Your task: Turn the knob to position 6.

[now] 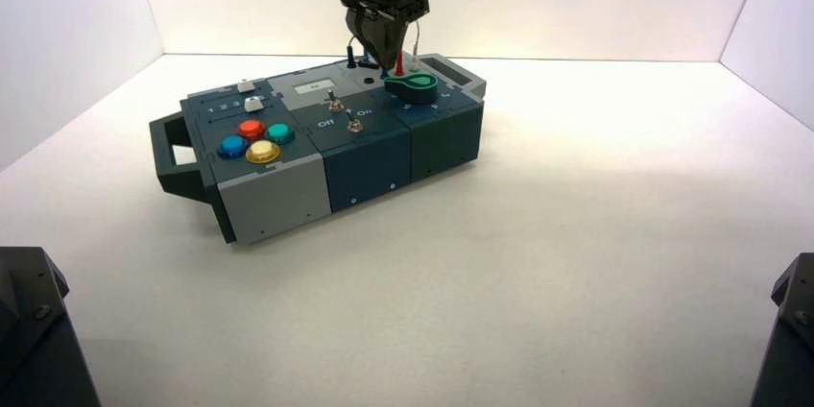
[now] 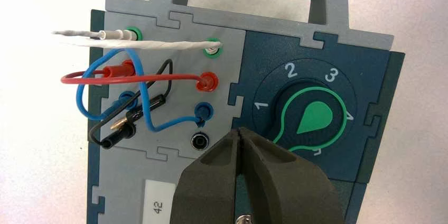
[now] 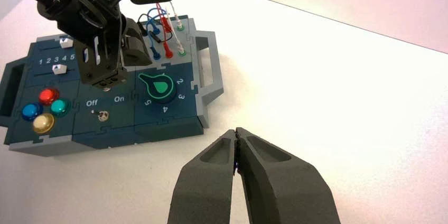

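Note:
The knob (image 1: pixel 415 90) (image 2: pixel 311 118) (image 3: pixel 158 87) is dark green and teardrop-shaped, at the right end of the box (image 1: pixel 370 172). In the left wrist view its dial shows 1, 2 and 3. The lobe points between the 1 and the 5, and its tip is hidden behind a finger. My left gripper (image 1: pixel 384 61) (image 2: pixel 240 131) hangs just above the box, shut and holding nothing. Its tips are beside the knob, between the knob and the black socket (image 2: pixel 199 141). My right gripper (image 3: pixel 236 131) is shut over the bare table, well away from the box.
Red, blue, black and white wires (image 2: pixel 121 76) plug into the grey panel next to the knob. Two toggle switches (image 1: pixel 353 124) stand mid-box. Red, teal, blue and yellow buttons (image 1: pixel 251 129) and white sliders (image 1: pixel 251 105) fill the left end. Each end of the box has a handle (image 1: pixel 173 153).

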You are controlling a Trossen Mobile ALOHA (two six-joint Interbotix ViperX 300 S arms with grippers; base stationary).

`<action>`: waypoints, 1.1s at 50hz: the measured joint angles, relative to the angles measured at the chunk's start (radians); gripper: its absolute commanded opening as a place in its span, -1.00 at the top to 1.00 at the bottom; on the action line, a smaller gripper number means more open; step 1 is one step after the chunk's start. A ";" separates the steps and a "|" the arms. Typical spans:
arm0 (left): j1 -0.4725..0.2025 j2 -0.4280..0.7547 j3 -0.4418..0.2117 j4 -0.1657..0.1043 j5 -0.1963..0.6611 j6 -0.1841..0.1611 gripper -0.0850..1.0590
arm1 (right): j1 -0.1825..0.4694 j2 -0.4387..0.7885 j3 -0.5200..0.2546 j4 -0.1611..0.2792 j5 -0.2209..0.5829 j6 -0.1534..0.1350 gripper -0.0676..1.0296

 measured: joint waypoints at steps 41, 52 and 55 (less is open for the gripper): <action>-0.003 0.002 0.021 -0.003 0.026 0.002 0.91 | -0.002 0.000 0.000 0.000 0.000 0.000 0.92; -0.014 0.002 0.025 -0.003 0.028 0.002 0.91 | -0.002 0.000 0.000 0.000 0.000 0.000 0.92; -0.015 0.002 0.025 -0.003 0.028 0.002 0.91 | 0.000 0.000 0.000 0.000 0.000 0.000 0.92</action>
